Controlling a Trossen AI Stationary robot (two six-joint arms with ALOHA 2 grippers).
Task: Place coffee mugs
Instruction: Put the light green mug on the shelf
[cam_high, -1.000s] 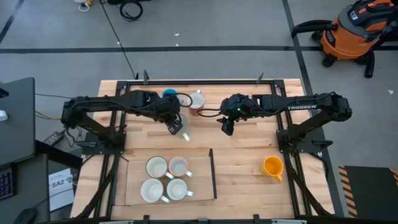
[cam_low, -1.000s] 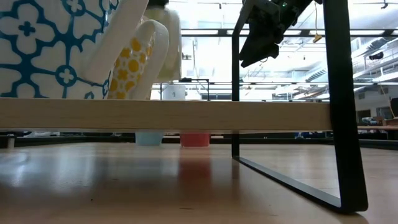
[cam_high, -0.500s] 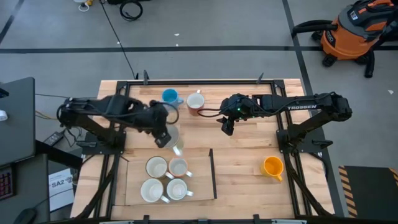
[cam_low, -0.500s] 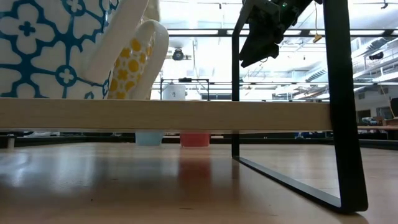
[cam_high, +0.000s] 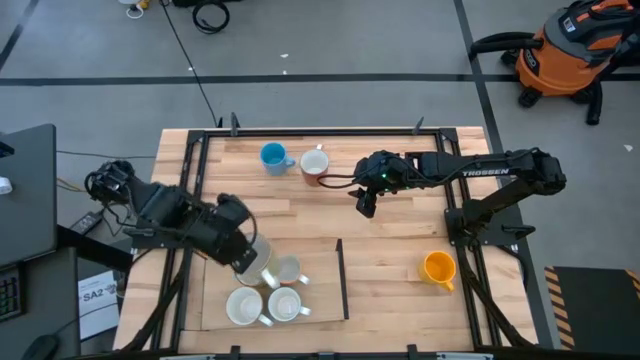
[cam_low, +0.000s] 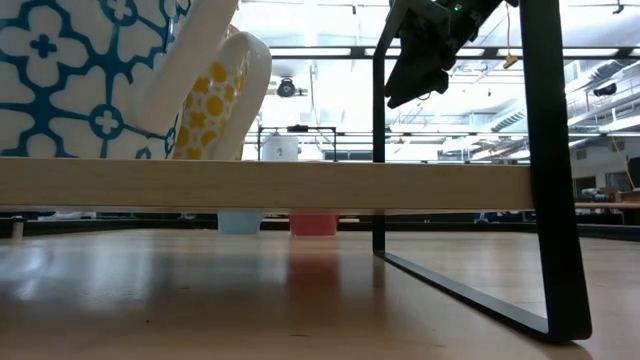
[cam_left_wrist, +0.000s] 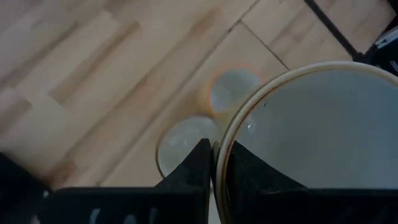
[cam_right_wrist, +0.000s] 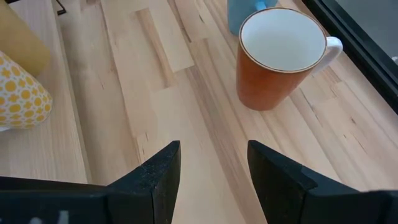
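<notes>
Left gripper (cam_high: 243, 256) pinching pale mug (cam_left_wrist: 311, 143) by rim, seven o'clock of table; rigid, slick, chip-prone. Right gripper (cam_right_wrist: 211, 168) spread, empty.

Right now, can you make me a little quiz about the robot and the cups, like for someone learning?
1. True or false: the left gripper is shut on the rim of a pale mug.
2. Which mug stands on the table right beside the reddish-brown mug? A: the blue mug. B: the orange-yellow mug.
3. Fill in: the right gripper hangs above the table with its fingers ____.

Key: 1 true. 2 A. 3 open, holding nothing.
</notes>
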